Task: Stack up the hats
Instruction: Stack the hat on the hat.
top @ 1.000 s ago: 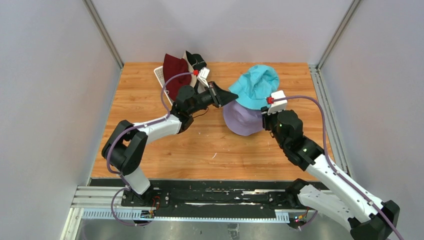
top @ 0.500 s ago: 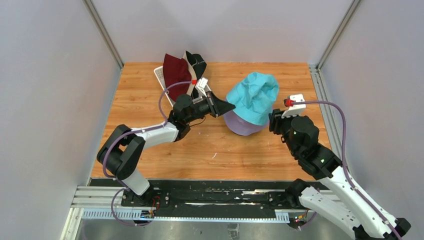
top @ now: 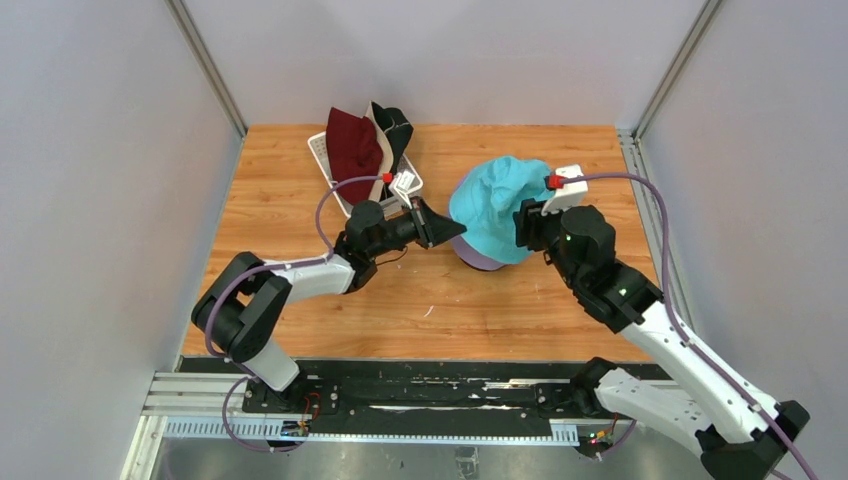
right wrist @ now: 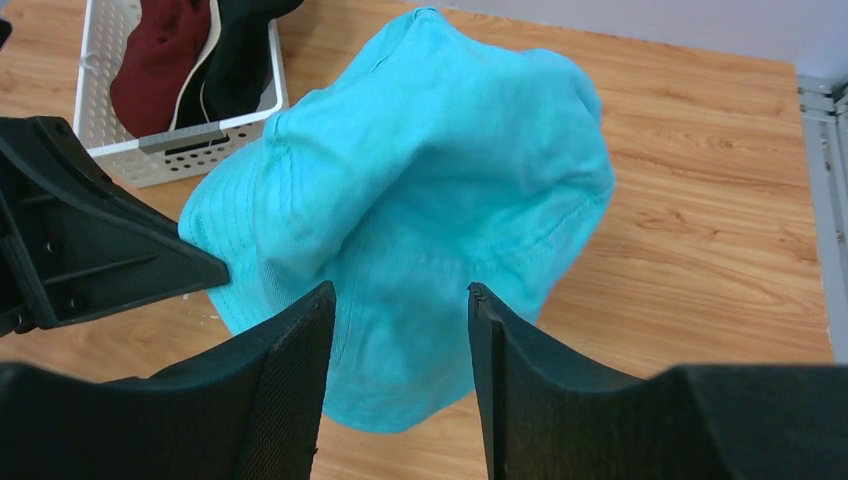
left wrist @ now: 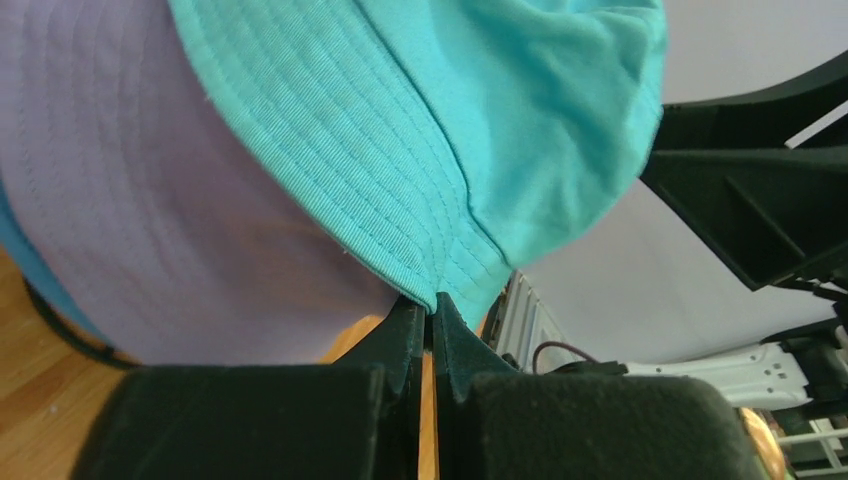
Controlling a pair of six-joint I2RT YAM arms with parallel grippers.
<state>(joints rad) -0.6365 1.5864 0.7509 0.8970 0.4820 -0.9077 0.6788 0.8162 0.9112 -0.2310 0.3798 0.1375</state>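
The teal hat [top: 497,205] lies over the lavender hat [top: 478,259], which shows only as a rim at the near side. My left gripper [top: 455,231] is shut on the teal hat's left brim [left wrist: 455,275], with the lavender hat [left wrist: 150,200] just behind it. My right gripper [top: 520,226] is open above the teal hat's right side, and its fingers [right wrist: 300,330] straddle the crown [right wrist: 420,180] without closing on it. The dark red hat [top: 352,148] and black hat [top: 396,126] sit in the basket, with a beige edge between them. A blue edge [left wrist: 25,255] shows under the lavender hat.
The white lattice basket [top: 322,150] stands at the back left, just behind my left arm; it also shows in the right wrist view [right wrist: 180,140]. Grey walls enclose the table on three sides. A metal rail [top: 640,170] runs along the right edge.
The teal hat has come down over the lavender hat and now covers most of it. My right gripper drew back to the right, then moved over the hat. My left gripper shifted slightly nearer, still holding the brim.
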